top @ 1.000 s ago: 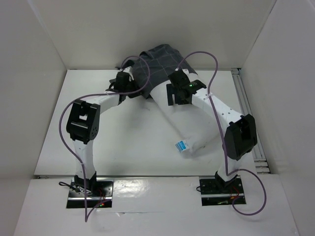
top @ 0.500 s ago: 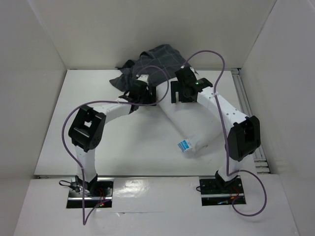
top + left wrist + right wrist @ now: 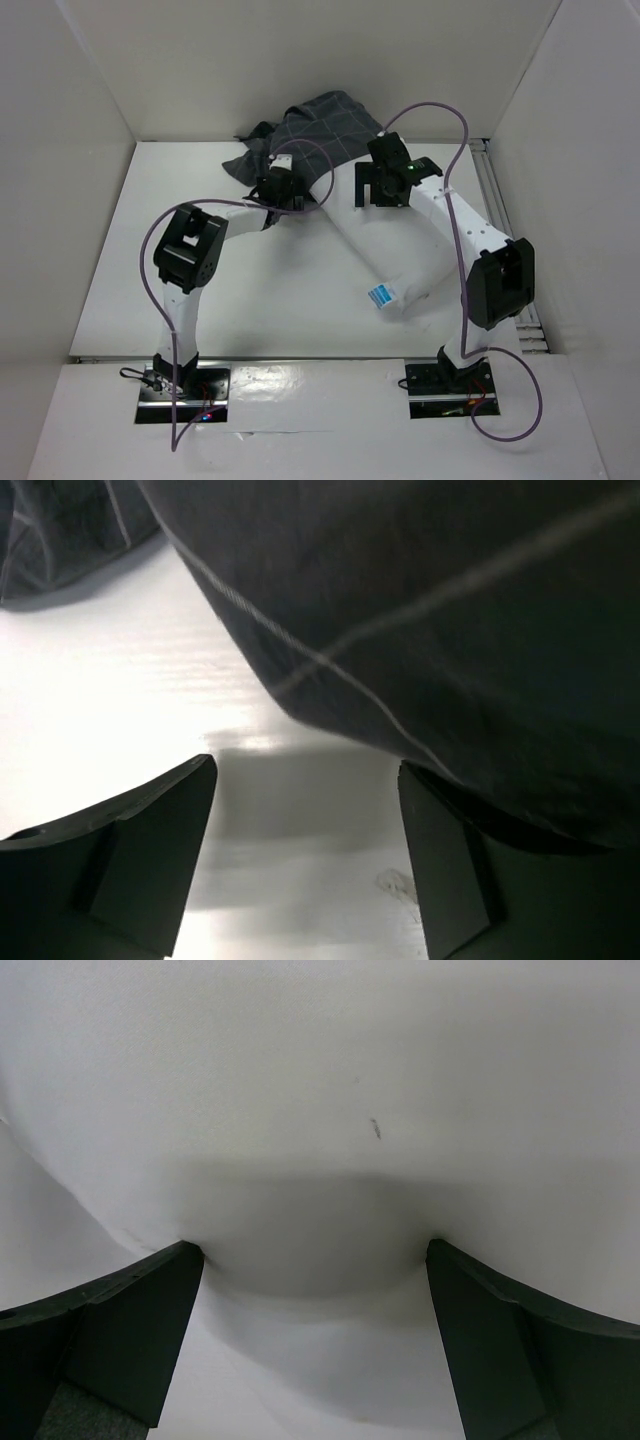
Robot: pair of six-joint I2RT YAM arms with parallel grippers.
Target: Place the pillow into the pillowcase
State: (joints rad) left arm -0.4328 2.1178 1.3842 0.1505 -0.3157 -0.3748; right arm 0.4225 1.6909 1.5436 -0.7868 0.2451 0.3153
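Pillow (image 3: 385,250) is lying diagonally on the table (image 3: 270,300), right of centre, with its tag (image 3: 380,295) end pointing toward the arm bases and its far end running in under the pillowcase (image 3: 320,122). Pillowcase is sitting bunched at the far edge of the table against the back wall, covering only that far end; most of the pillow is showing bare. Left gripper (image 3: 281,178) is hovering at the near-left hem of the pillowcase, jaws standing apart with nothing between them; in its wrist view the fingers (image 3: 150,870) are flanking bare table while the pillowcase (image 3: 420,610) is hanging just above and ahead. Right gripper (image 3: 372,192) is hovering over the upper part of the pillow, jaws wide apart, with the white pillow (image 3: 320,1090) bulging just ahead of the fingertips; whether they are touching it cannot be told
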